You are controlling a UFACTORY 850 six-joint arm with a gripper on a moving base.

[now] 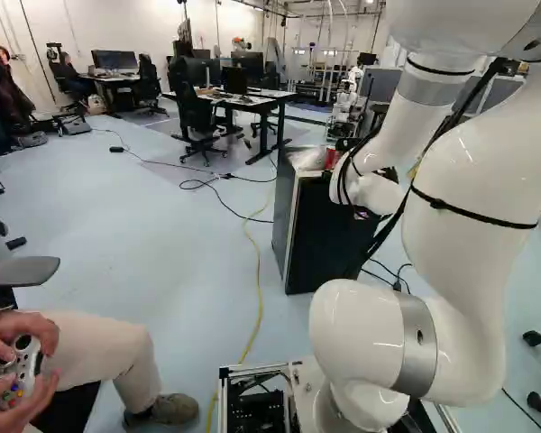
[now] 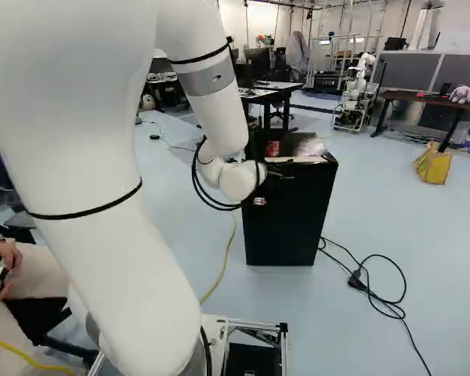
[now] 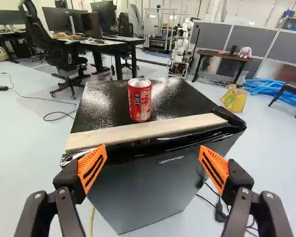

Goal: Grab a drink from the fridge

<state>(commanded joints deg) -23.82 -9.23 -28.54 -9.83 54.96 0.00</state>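
Note:
Just past the white wrist, a dark part of the gripper (image 2: 276, 174) shows in the right base view; the wrist hides most of it. In the wrist view the gripper (image 3: 153, 156) stands wide open, with nothing held between its orange pads. Ahead of it is a small black fridge (image 3: 148, 190), also seen in the right base view as a black cabinet (image 2: 286, 223). Its front looks closed. A red drink can (image 3: 139, 101) stands upright on the fridge top, behind a pale strip (image 3: 148, 132) along the front edge.
Cables (image 2: 368, 286) lie on the floor beside the fridge, and a yellow cable (image 1: 257, 289) runs along its other side. Farther back are a desk (image 1: 243, 101) with an office chair (image 1: 197, 113), a yellow bag (image 3: 235, 98), blue tubes (image 3: 274, 89) and another robot (image 3: 181, 49).

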